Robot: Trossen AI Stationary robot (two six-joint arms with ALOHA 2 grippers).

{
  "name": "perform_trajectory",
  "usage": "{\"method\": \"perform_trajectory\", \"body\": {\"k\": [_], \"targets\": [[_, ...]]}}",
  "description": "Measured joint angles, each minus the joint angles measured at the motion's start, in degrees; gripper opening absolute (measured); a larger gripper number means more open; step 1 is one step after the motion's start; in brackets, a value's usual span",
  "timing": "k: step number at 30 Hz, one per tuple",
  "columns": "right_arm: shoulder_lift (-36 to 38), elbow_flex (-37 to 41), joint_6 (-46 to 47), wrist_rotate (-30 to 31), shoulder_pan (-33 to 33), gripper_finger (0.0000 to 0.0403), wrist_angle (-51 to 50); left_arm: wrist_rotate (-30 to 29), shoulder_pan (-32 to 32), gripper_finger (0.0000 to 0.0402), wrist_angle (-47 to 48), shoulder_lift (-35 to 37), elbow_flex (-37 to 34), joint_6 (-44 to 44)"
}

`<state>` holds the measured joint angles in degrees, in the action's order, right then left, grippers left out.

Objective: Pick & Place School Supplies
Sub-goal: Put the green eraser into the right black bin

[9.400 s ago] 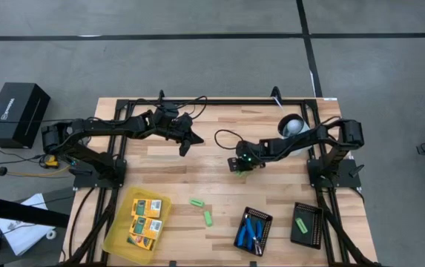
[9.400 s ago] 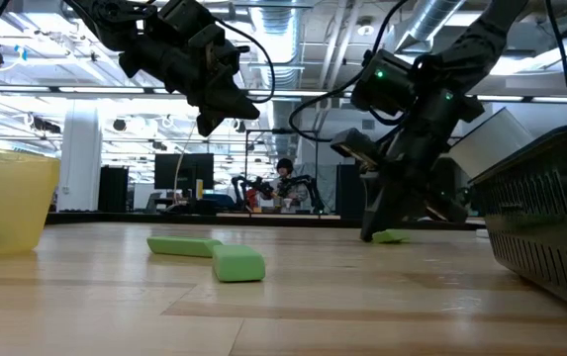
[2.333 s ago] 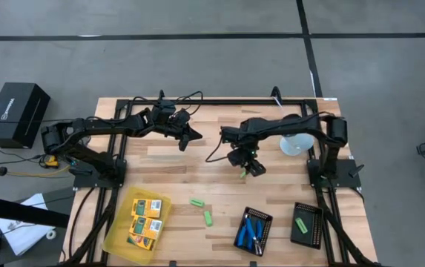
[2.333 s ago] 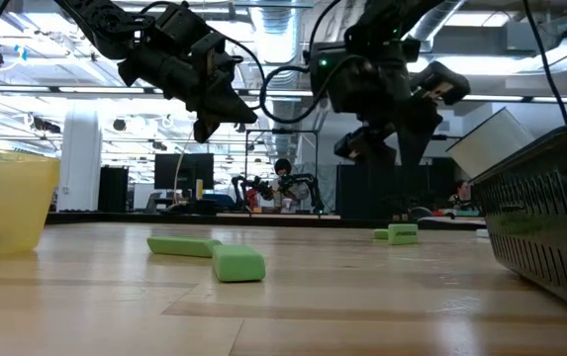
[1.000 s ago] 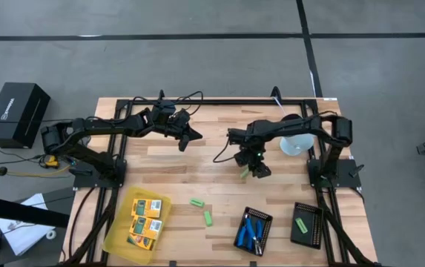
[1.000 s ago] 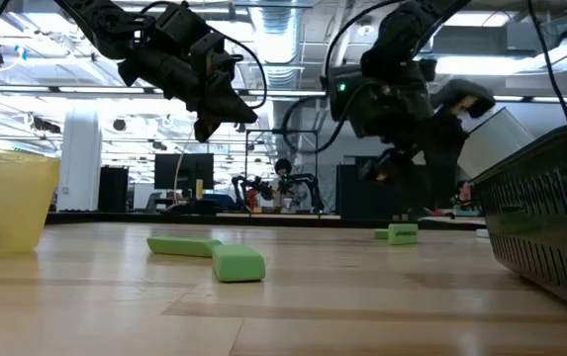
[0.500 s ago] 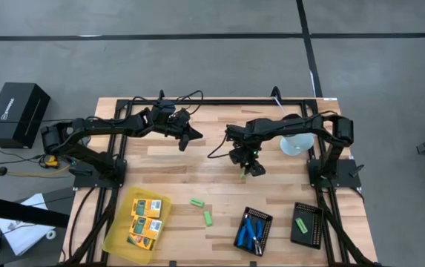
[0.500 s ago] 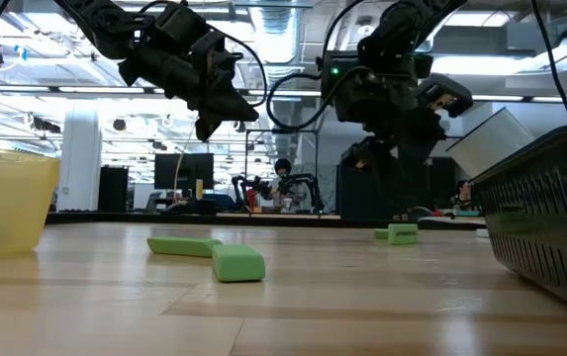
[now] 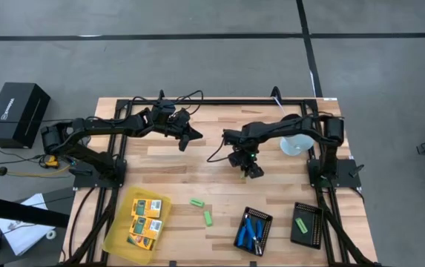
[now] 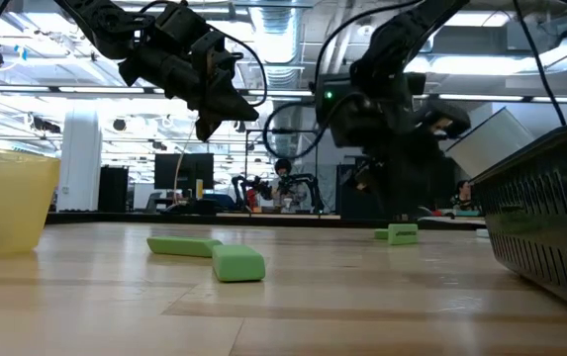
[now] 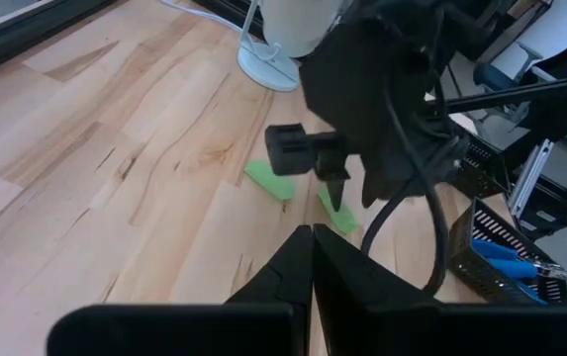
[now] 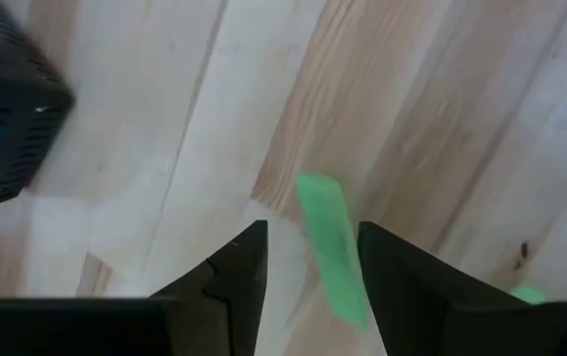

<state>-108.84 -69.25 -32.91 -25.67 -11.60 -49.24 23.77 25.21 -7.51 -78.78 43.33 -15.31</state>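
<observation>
My right gripper [image 9: 250, 170] is open and hovers over two green blocks [image 11: 337, 213] [image 11: 268, 181] that lie flat mid-table. In the right wrist view one block [image 12: 330, 247] shows below and between the fingers, apart from them. Two more green blocks [image 9: 196, 202] [image 9: 208, 217] lie flat nearer the front. My left gripper [image 9: 184, 141] is shut and empty, held high over the table a little left of its middle. Yellow-orange packs [image 9: 144, 219] lie in the yellow tray [image 9: 119, 239]. Blue-handled tools [image 9: 252, 231] lie in a black tray.
A second black tray [image 9: 312, 215] at the front right holds a green block [image 9: 302, 225]. A white round object [image 9: 295, 144] stands at the far right, beside the right arm. Bare wood shows between the two arms and along the front middle.
My right gripper has gone up a little, over the two green blocks mid-table. The blocks have stayed where they were.
</observation>
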Motion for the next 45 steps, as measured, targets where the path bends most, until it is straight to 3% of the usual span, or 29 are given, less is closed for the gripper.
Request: {"method": "perform_trajectory", "body": {"k": [24, 26, 30, 33, 39, 45], "targets": [[-1.94, 4.72, -0.54, -1.79, -0.61, 0.0134, 5.91, -0.22, -0.01, 0.0003, 0.0, 0.0, 0.0, 0.04], [-1.92, 4.74, -0.1, -0.99, -0.59, 0.0119, 6.84, -0.22, 0.0, 0.0003, 0.0, 0.0, 0.0, 0.04], [-2.0, 4.79, 0.9, -0.15, -0.64, 0.0028, 7.73, -0.21, -0.02, 0.0003, -0.02, 0.0, 0.0, 0.04], [-2.05, 4.82, 1.73, -0.44, -0.96, 0.0023, 7.61, -0.2, -0.04, 0.0003, -0.04, 0.0, 0.0, 0.04], [-1.82, 1.94, 2.07, -0.1, -1.59, 0.0022, -4.09, -0.22, -0.04, 0.0003, -0.35, 0.0, 0.0, 0.04], [6.31, 0.0, 5.78, -1.06, -2.73, 0.0022, -11.88, -1.04, -0.04, 0.0003, -1.05, 0.0, 0.0, 0.13]]}}
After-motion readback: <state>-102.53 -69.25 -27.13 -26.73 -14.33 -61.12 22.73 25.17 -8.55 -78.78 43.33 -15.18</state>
